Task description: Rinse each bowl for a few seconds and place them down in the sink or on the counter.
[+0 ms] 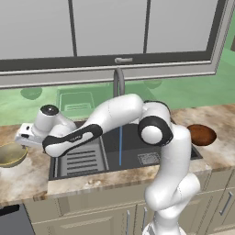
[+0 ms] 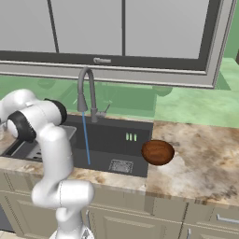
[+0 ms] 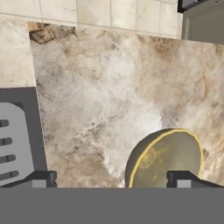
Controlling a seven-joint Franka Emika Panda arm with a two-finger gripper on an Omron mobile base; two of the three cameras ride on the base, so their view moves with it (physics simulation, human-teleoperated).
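Hand view has the gripper wide open, holding nothing, over the olive-gold bowl on the counter left of the sink. Looks off-centre I think, so closing now could clip the rim and tip it.

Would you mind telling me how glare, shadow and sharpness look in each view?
Left base view: olive-gold bowl glints, edges soft. Right base view: brown bowl casts a faint shadow on the counter. Hand view: pale glare patch beside the bowl, stone slightly blurred.
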